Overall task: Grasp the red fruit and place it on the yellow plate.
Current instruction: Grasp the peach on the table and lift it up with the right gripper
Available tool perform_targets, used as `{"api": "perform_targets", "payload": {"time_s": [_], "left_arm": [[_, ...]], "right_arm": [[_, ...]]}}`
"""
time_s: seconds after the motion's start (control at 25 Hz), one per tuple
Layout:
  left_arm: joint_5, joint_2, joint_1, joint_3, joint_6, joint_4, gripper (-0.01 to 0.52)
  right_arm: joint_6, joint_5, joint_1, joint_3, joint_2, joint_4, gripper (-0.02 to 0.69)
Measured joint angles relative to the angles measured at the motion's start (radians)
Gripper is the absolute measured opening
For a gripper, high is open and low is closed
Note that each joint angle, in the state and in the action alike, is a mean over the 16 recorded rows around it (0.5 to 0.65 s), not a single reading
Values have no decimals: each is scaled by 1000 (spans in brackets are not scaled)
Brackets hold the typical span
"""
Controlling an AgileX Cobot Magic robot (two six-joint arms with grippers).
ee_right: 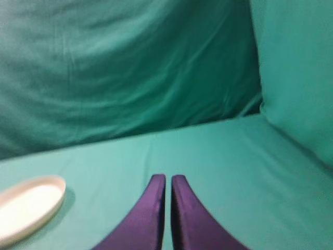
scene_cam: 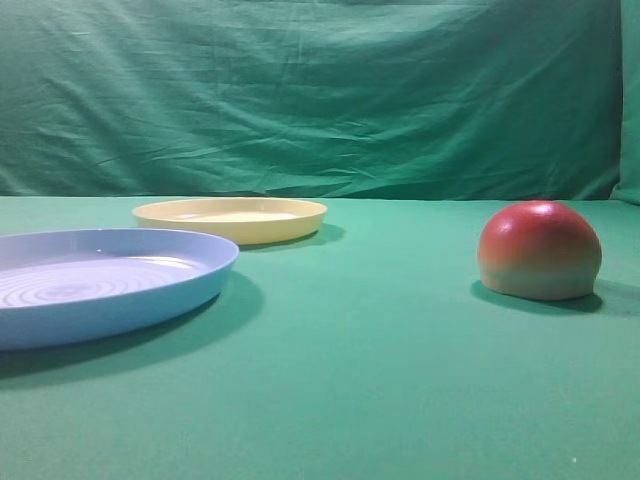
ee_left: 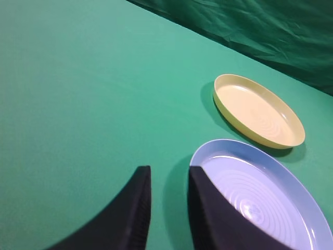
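Note:
The red fruit (scene_cam: 540, 250), a dome red on top and pale at its base, sits flat on the green cloth at the right of the exterior high view. The yellow plate (scene_cam: 232, 230) lies at the back left, bare. It also shows in the left wrist view (ee_left: 258, 110) and, as a pale plate (ee_right: 28, 205), at the lower left of the right wrist view. My left gripper (ee_left: 170, 174) hangs above the cloth by the blue plate, fingers apart, nothing between them. My right gripper (ee_right: 168, 179) is shut and empty above bare cloth. The fruit shows in neither wrist view.
A larger light-blue plate (scene_cam: 100, 280) with ringed ridges lies at the front left; in the left wrist view this blue plate (ee_left: 270, 192) sits just right of my left fingers. A green curtain (scene_cam: 320, 90) closes off the back and right.

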Motion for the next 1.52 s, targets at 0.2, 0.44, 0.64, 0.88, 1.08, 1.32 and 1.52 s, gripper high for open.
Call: {"api": "perform_targets", "payload": {"time_s": [0.2, 0.44, 0.64, 0.88, 1.08, 1.32, 1.52], "left_arm": [[0, 0, 0, 0, 0, 0, 157], [0, 0, 0, 0, 0, 0, 157], [0, 0, 0, 0, 0, 0, 157], [0, 0, 0, 0, 0, 0, 157], [0, 0, 0, 0, 0, 0, 157], [0, 0, 0, 0, 0, 0, 157], [0, 0, 0, 0, 0, 0, 157]], "right_arm": [[-63, 169, 0, -158, 143, 7, 0], [-132, 431, 0, -347, 420, -23, 0], [-149, 574, 0, -432, 653, -45, 0], [-159, 633, 12, -482, 845, -54, 0], [-150, 624, 66, -521, 947, -81, 0], [-97, 594, 182, -596, 1059, -166, 0], [-42, 563, 289, -667, 1162, -250, 6]]}}
